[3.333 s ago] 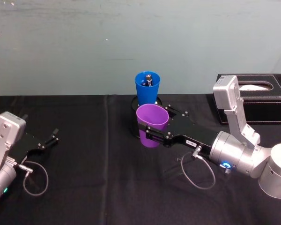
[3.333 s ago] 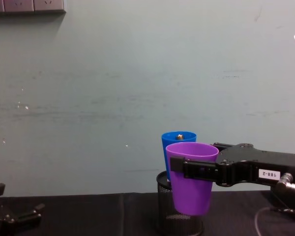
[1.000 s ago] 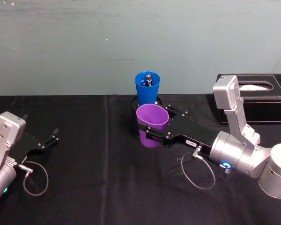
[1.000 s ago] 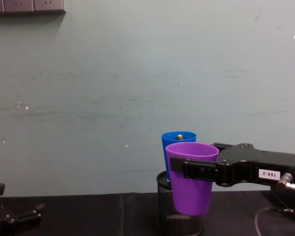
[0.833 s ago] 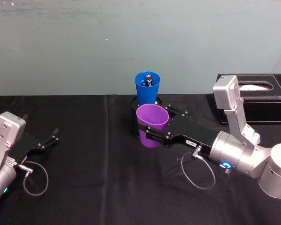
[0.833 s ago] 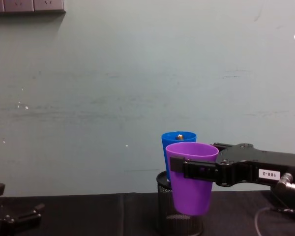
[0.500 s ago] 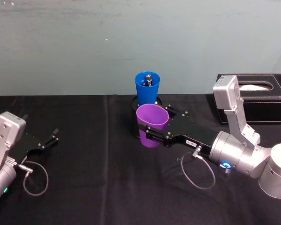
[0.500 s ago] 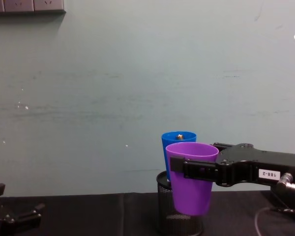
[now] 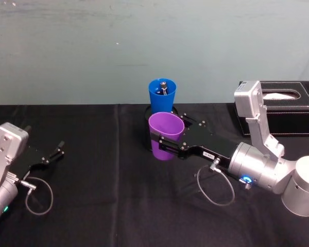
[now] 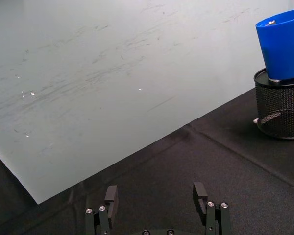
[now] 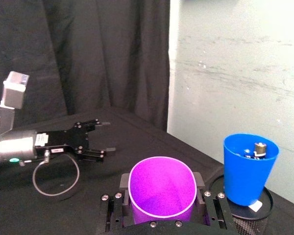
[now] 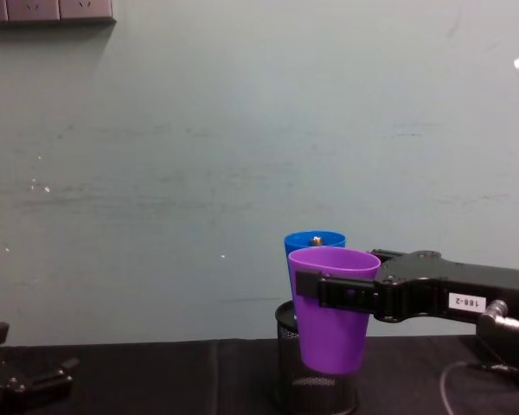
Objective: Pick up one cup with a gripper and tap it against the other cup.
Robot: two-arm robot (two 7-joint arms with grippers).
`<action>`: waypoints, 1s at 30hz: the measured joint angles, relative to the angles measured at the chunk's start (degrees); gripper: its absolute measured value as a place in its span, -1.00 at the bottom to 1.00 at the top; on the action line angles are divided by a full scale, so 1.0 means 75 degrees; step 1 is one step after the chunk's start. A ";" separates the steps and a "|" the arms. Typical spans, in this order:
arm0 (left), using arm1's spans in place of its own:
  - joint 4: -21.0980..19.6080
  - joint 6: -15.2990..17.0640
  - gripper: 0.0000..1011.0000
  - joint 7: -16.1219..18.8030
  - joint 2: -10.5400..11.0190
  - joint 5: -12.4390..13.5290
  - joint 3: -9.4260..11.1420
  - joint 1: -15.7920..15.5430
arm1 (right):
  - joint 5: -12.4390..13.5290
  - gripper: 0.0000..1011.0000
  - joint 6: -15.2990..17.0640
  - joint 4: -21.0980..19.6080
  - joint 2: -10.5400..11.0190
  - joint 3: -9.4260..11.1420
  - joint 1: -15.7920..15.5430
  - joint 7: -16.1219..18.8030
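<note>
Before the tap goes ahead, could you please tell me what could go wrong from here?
The blue cup stands on the mesh holder, so a firm tap might tip it and spill the small object inside.
The right gripper holds the purple cup by its smooth sides; a knock could twist it loose.

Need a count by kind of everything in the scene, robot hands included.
Cups: 2 (purple cup, blue cup)
Mesh pen holder: 1
Tissue box: 1
Robot hands: 2 (left hand, right hand)
Total: 6
</note>
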 joint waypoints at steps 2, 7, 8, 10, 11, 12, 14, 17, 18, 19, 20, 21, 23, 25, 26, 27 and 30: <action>0.0000 0.0000 0.98 0.0000 0.0000 0.0000 0.0000 0.0000 | 0.0026 0.46 -0.0007 0.0081 -0.0035 -0.0006 0.0028 -0.0024; 0.0000 0.0000 0.98 0.0000 0.0000 0.0000 0.0000 0.0000 | 0.0054 0.46 -0.0077 0.0501 -0.0211 -0.0069 0.0231 -0.0067; 0.0000 0.0000 0.98 0.0000 0.0000 0.0000 0.0000 0.0001 | 0.0050 0.46 -0.0085 0.0580 -0.0242 -0.0086 0.0271 -0.0069; 0.0000 0.0000 0.98 0.0000 0.0000 0.0000 0.0000 0.0000 | 0.0015 0.46 -0.0115 0.0806 -0.0333 -0.0149 0.0403 -0.0069; 0.0000 0.0000 0.98 0.0000 0.0000 0.0000 0.0000 0.0000 | -0.0006 0.46 -0.0131 0.0887 -0.0362 -0.0169 0.0450 -0.0069; 0.0001 0.0000 0.98 0.0000 0.0000 0.0000 0.0000 0.0000 | -0.0056 0.46 -0.0158 0.1004 -0.0411 -0.0208 0.0520 -0.0063; 0.0000 0.0000 0.98 0.0000 0.0000 0.0000 0.0000 0.0000 | -0.0116 0.46 -0.0196 0.1125 -0.0462 -0.0255 0.0606 -0.0060; 0.0000 0.0000 0.98 0.0000 0.0000 0.0000 0.0000 0.0000 | -0.0238 0.46 -0.0257 0.1326 -0.0542 -0.0328 0.0759 -0.0050; 0.0000 0.0000 0.98 0.0000 0.0000 0.0000 0.0000 0.0001 | -0.0295 0.46 -0.0275 0.1421 -0.0574 -0.0357 0.0840 -0.0043; 0.0000 0.0000 0.98 0.0000 0.0000 0.0000 0.0000 0.0000 | -0.0324 0.46 -0.0286 0.1464 -0.0589 -0.0371 0.0875 -0.0035; 0.0000 0.0000 0.98 0.0000 0.0000 0.0000 0.0000 0.0000 | -0.0372 0.46 -0.0297 0.1549 -0.0619 -0.0393 0.0951 -0.0021; 0.0000 0.0000 0.98 0.0000 0.0000 0.0000 0.0000 0.0001 | -0.0372 0.46 -0.0297 0.1549 -0.0619 -0.0393 0.0951 -0.0021; 0.0000 0.0000 0.98 0.0000 0.0000 0.0000 0.0000 0.0001 | -0.0452 0.46 -0.0312 0.1657 -0.0660 -0.0420 0.1059 0.0000; 0.0000 0.0000 0.98 0.0000 0.0000 0.0000 0.0000 0.0000 | -0.0509 0.46 -0.0319 0.1763 -0.0697 -0.0432 0.1155 0.0011; 0.0000 0.0000 0.98 0.0000 0.0000 0.0000 0.0000 0.0000 | -0.0525 0.46 -0.0321 0.1800 -0.0710 -0.0436 0.1186 0.0016; 0.0000 0.0000 0.98 0.0000 0.0000 0.0000 0.0000 0.0001 | -0.0553 0.46 -0.0325 0.1859 -0.0734 -0.0439 0.1237 0.0024; 0.0000 0.0000 0.98 0.0000 0.0000 0.0000 0.0001 0.0000 | -0.0584 0.46 -0.0332 0.1944 -0.0770 -0.0439 0.1309 0.0037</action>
